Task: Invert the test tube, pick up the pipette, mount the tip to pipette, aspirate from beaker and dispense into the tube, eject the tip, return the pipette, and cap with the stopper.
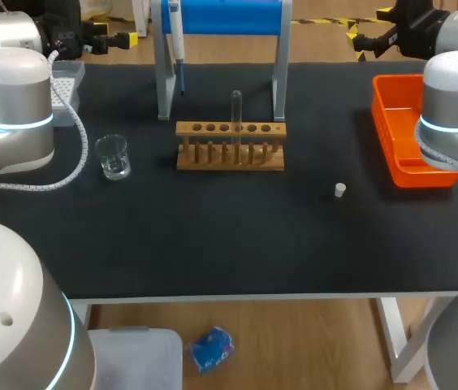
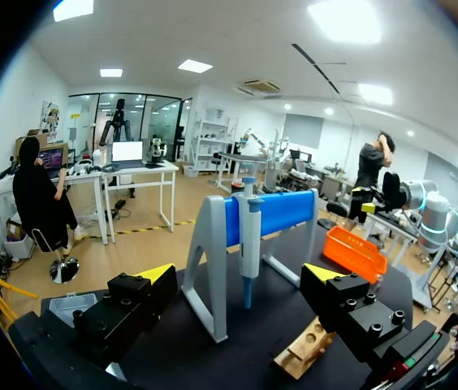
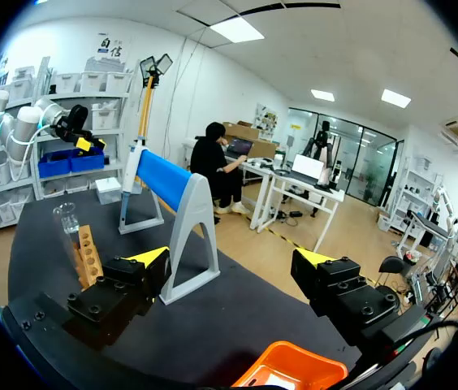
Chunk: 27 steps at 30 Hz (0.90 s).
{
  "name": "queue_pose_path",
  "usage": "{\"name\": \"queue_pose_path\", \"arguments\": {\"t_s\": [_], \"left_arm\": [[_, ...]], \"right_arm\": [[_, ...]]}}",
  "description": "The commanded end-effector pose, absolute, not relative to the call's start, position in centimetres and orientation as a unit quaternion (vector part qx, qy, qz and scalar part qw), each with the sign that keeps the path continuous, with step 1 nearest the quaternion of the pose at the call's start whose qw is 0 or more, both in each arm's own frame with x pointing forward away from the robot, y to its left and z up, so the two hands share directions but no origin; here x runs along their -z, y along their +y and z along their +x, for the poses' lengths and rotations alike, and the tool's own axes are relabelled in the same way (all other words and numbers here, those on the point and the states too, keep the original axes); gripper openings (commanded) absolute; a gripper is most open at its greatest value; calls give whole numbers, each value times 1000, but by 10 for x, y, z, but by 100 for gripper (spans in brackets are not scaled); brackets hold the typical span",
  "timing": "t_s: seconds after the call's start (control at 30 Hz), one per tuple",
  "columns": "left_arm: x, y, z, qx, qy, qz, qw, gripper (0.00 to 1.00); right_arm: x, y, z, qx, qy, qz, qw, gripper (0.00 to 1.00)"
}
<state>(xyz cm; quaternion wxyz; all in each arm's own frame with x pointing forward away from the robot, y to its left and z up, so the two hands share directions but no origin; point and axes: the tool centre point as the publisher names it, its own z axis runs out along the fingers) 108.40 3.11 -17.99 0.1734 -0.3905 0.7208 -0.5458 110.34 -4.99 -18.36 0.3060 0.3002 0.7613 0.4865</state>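
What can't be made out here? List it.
Pipette: top cut off by the head view's edge.
Tip box: partly behind left arm, head view; tips unseen.
Beaker: liquid level too faint, head view.
Test tube: which end is open, too thin and clear, head and right wrist views.
Orange bin: part hidden by right arm, head view.

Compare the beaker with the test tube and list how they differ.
The beaker is short and wide; the test tube is tall and narrow. The beaker stands directly on the table, left of the wooden rack; the test tube stands upright in that rack. Both are clear.
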Motion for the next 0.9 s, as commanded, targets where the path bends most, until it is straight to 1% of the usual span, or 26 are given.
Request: {"name": "queue_pose_path", "arguments": {"t_s": [0.03, 0.67, 0.9], "left_arm": [[181, 31, 1083, 547, 719, -391, 176, 100], [181, 31, 1083, 547, 719, -391, 176, 100], [175, 31, 1077, 565, 729, -350, 162, 100]], "right_arm": [[184, -50, 1104, -487, 761, 300, 306, 100], [184, -50, 1104, -487, 761, 300, 306, 100], [178, -41, 1095, -519, 769, 251, 277, 100]]}}
